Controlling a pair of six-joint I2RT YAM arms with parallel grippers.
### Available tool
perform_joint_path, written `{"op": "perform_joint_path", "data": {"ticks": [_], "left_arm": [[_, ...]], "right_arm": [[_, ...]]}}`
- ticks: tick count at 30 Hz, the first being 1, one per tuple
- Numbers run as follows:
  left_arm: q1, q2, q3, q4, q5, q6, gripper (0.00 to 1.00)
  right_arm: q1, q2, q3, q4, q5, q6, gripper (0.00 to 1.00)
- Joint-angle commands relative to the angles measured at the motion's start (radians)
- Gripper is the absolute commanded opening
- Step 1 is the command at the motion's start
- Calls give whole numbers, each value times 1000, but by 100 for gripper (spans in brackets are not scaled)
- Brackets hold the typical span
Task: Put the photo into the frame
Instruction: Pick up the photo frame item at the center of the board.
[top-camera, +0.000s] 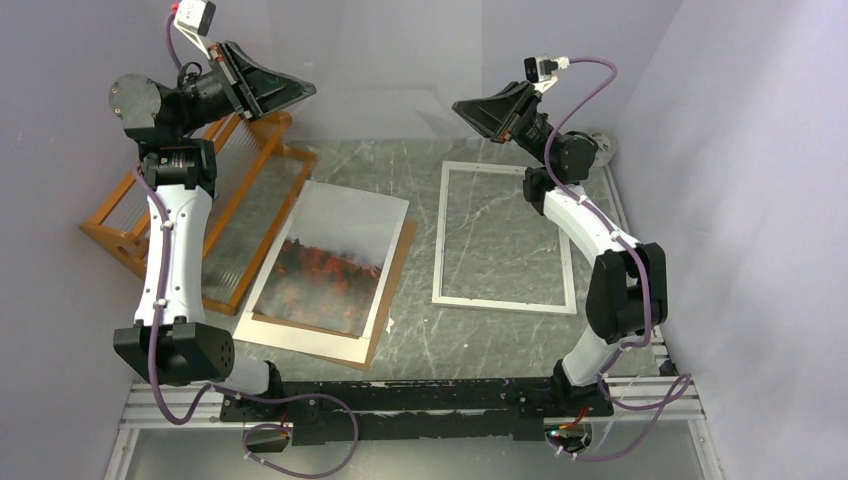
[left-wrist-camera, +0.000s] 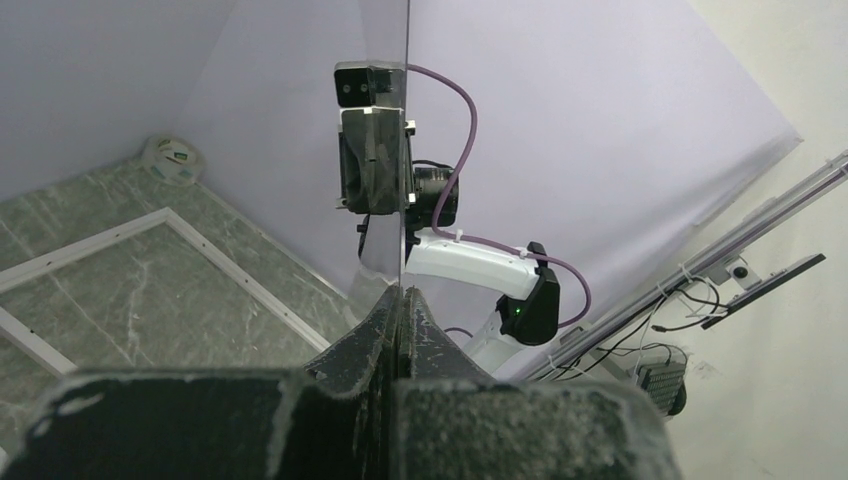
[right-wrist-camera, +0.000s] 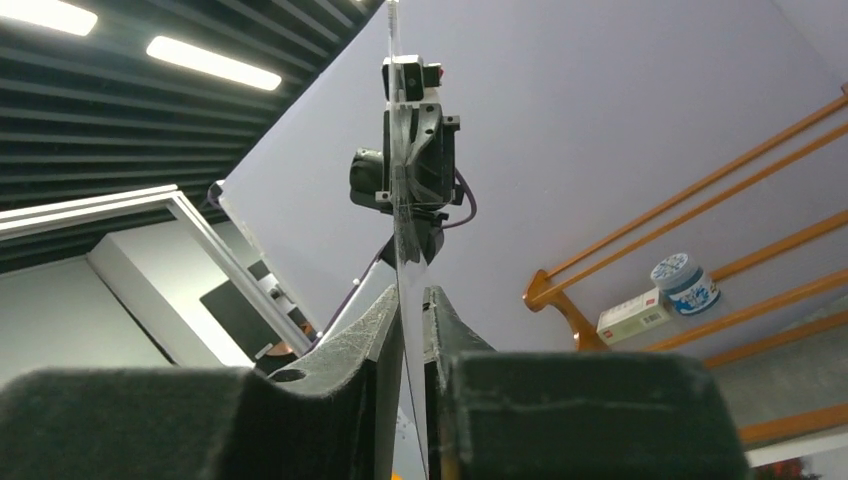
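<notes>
The photo (top-camera: 330, 270), grey sky over red-orange trees, lies flat on a brown backing board (top-camera: 396, 300) left of centre. To its right the white frame (top-camera: 440, 235) lies on the table, with marble showing through it. A clear pane (left-wrist-camera: 407, 150) hangs upright in the air between both arms, seen edge-on. My left gripper (left-wrist-camera: 405, 300) is shut on its left edge, high at the back left (top-camera: 305, 90). My right gripper (right-wrist-camera: 410, 300) straddles the pane's other edge (right-wrist-camera: 398, 230). Its jaws stand narrowly apart, one finger against the pane and a slim gap at the other.
An orange wooden rack (top-camera: 130, 225) stands at the far left, with a clear sheet (top-camera: 250, 235) lying beside it. A tape roll (left-wrist-camera: 170, 160) sits in the back right corner. Grey walls close in the table on three sides.
</notes>
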Motion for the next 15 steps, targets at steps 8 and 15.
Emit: {"op": "perform_joint_path", "data": {"ticks": [8,15], "left_arm": [[2,-10,3,-40,7,71,4],[2,-10,-6,-162,-19,160,33]], "right_arm": [[-3,-28,45,-27,-41,1,10],[-31,-48,22,-31,-37,-3,0]]}}
